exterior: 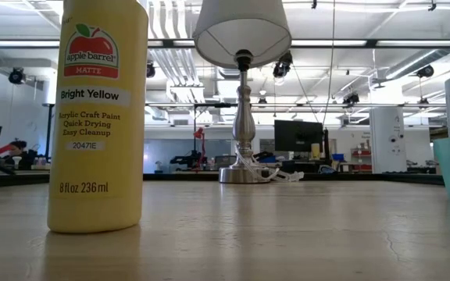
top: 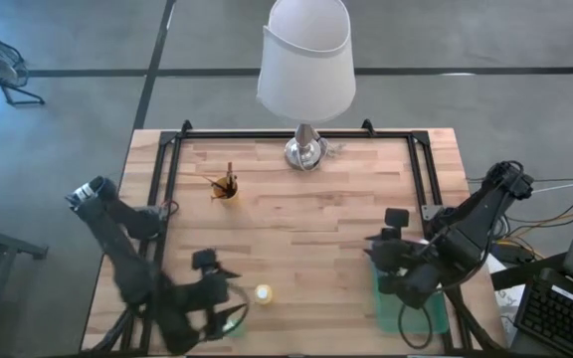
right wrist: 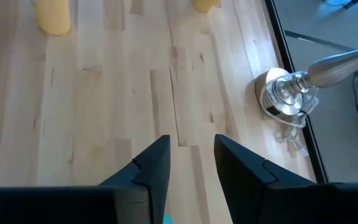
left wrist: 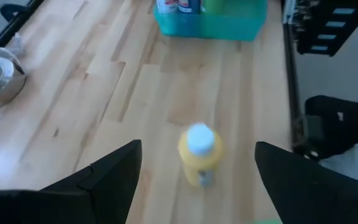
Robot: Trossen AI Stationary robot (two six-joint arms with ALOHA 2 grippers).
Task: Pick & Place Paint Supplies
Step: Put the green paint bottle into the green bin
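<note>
One yellow paint bottle point(top: 263, 293) stands before the wide-spread left gripper point(left wrist: 197, 163), while the right gripper point(right wrist: 191, 158), fingers narrowly parted and empty, hovers above the teal bin point(top: 391, 303).

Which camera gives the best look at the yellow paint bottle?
The low view: the yellow paint bottle stands upright, close up, with its label readable. The left wrist view shows it blurred from above; the high view only as a small dot; the right wrist view only a cropped bit of yellow.
</note>
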